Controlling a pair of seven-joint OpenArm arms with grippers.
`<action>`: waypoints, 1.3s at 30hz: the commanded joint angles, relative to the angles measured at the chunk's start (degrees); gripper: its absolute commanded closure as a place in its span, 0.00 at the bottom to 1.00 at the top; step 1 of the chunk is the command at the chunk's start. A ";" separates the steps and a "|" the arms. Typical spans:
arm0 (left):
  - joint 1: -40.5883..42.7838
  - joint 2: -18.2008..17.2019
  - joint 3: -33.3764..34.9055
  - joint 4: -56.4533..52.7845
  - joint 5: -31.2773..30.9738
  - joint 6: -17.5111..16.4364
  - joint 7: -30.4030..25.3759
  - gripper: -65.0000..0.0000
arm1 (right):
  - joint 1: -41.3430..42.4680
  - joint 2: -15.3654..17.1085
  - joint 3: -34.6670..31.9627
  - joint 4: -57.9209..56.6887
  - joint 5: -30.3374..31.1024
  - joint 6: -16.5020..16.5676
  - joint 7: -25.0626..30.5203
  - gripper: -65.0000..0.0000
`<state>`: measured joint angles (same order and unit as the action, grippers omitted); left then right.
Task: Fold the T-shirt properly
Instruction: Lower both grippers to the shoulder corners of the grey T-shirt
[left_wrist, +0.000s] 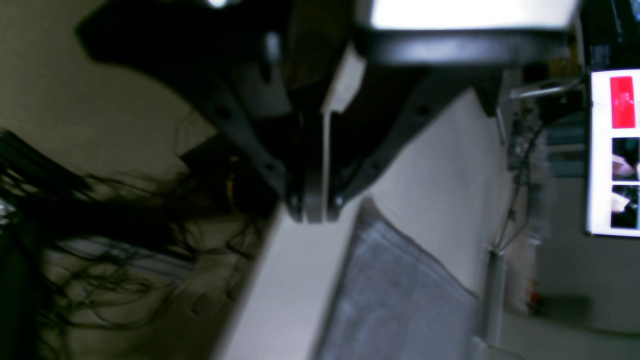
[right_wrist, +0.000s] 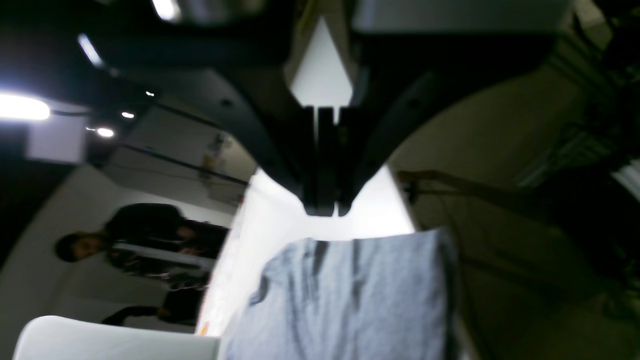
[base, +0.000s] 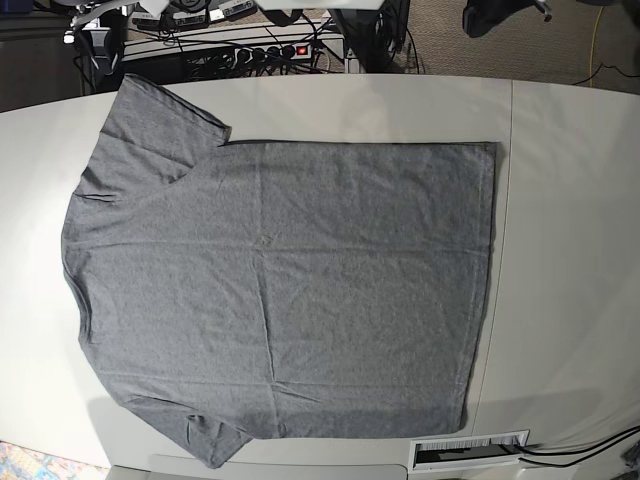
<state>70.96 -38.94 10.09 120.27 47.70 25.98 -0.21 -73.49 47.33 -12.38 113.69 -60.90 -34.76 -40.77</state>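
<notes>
1. Nearest to the two wrist cameras we see our own tools: the left tool has its dark jaws pressed together with nothing between them, and the right tool is clenched in the same way, also without cloth in it.
2. Both tools hang above the surface and do not touch the T-shirt; in the base view parts of both arms appear at the top edge.
3. Our T-shirt lies spread flat on the surface, with the neck side toward the left edge of the base view and the bottom hem toward the right. One sleeve points to the far edge, the other sleeve to the near edge.
4. We judge that no fold is made yet: the cloth shows only one layer, with small wrinkles. All the folding is left to do, so the sleeves and the body must be brought over, and first a tool must open and take an edge.
5. Our surface is pale and smooth, with a seam line on the right part and a cable slot at the near edge.
6. Behind the far edge we see a power strip with cables on the floor. The right wrist view shows a person in dark clothes and ceiling lights; the left wrist view shows a bright screen. These views are blurred.
</notes>
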 joint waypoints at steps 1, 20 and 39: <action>-0.92 -0.26 -0.09 0.98 0.52 1.44 -0.85 1.00 | -0.76 0.28 0.24 1.03 -1.51 -1.16 -0.24 1.00; -19.08 -0.26 -0.09 -1.09 -12.46 -12.22 -0.87 1.00 | 8.72 0.13 2.73 1.25 -0.85 5.44 -2.36 1.00; -32.20 -0.26 -0.09 -12.44 -16.94 -26.10 -1.07 0.77 | 12.39 0.15 2.69 1.22 2.99 11.85 -0.46 0.87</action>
<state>38.63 -38.70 10.20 107.11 30.87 -1.15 -0.47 -60.77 46.81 -9.91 114.15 -57.01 -22.17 -41.52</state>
